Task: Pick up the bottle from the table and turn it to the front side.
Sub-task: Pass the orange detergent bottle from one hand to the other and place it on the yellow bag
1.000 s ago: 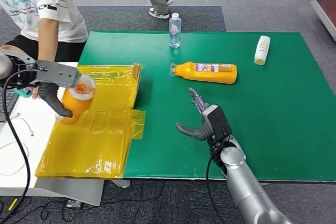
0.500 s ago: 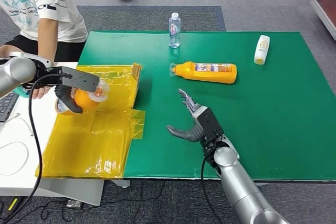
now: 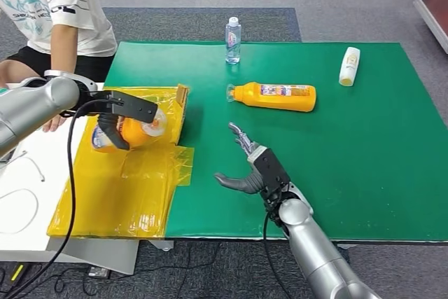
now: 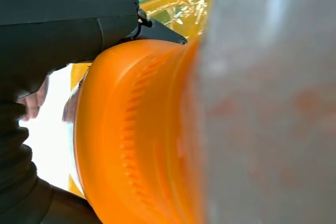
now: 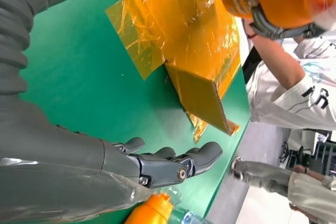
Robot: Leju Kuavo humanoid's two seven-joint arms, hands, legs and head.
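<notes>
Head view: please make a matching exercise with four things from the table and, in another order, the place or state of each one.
Things:
1. orange bottle with clear cap
2. long orange bottle
3. water bottle
4. white bottle

Places or states:
A. lying near the far right of the green mat
B. standing upright at the mat's far edge
C. gripped by the left hand over the yellow sheet
D. lying on its side, beyond the empty right hand

Pairs: 1-C, 2-D, 3-B, 4-A
</notes>
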